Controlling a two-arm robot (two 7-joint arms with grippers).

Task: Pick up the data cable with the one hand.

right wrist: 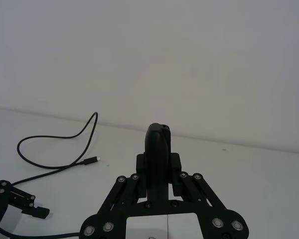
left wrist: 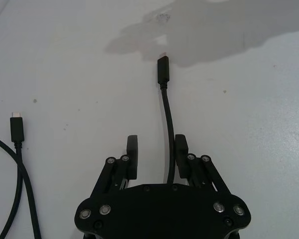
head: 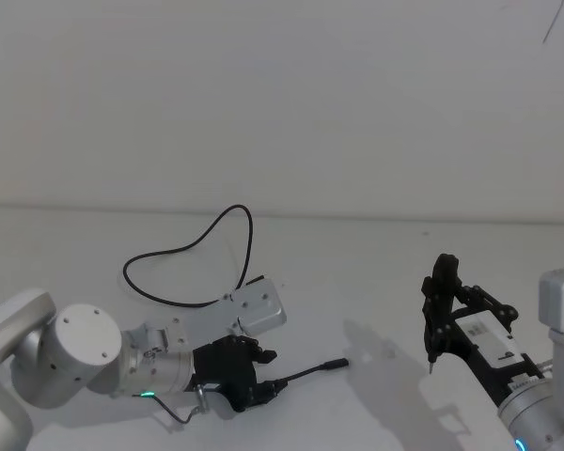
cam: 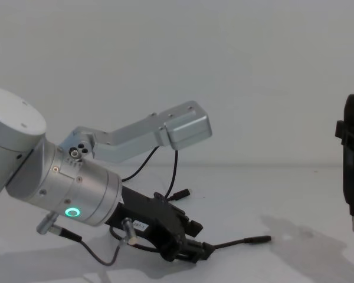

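Clearly the left hand (left wrist: pixel 156 145), at 6 o'clock on the counter (left wrist: pixel 65 59), stood open astride the data cable (left wrist: pixel 165 107), likely light and floppy, best gripped behind its plug (left wrist: pixel 163 67); the right hand (right wrist: pixel 158 130) sat closed at 4 o'clock.

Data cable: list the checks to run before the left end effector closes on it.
1. Left end effector open: ok.
2. Data cable runs between its fingers: ok.
3. Cable centred in the gap: not ok, it sits nearer one finger.
4. Plug lies ahead of the fingers, outside the gap: ok.
5. Fingers low enough over the table: cannot tell.
6. Right end effector raised, apart from the cable: ok.
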